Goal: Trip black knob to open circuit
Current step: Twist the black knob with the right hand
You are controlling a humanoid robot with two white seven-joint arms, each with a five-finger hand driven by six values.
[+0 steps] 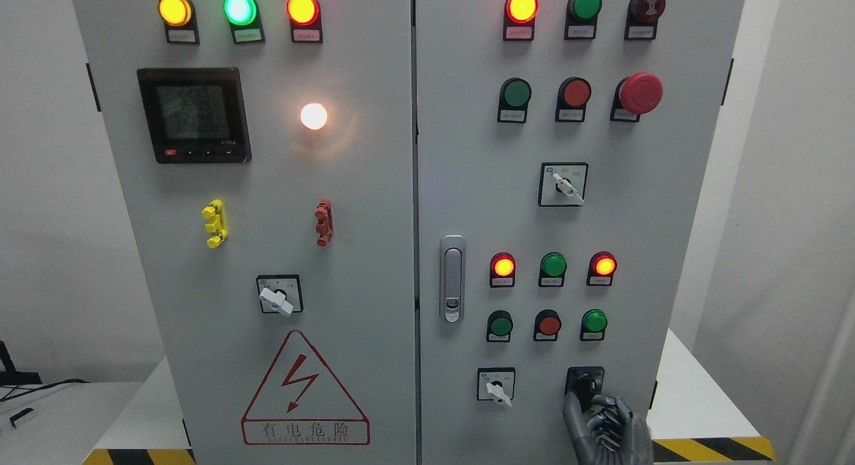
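At the lower right of the frame, the right hand (606, 428) reaches up to the black knob (585, 384) on the grey electrical cabinet (374, 264). Its fingers (572, 411) touch the knob's lower edge; whether they grip it cannot be told.

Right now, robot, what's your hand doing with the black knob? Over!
Right hand up at black knob, fingers touching it, firm grip unclear. Left hand out of sight. Nothing in the way. Over.
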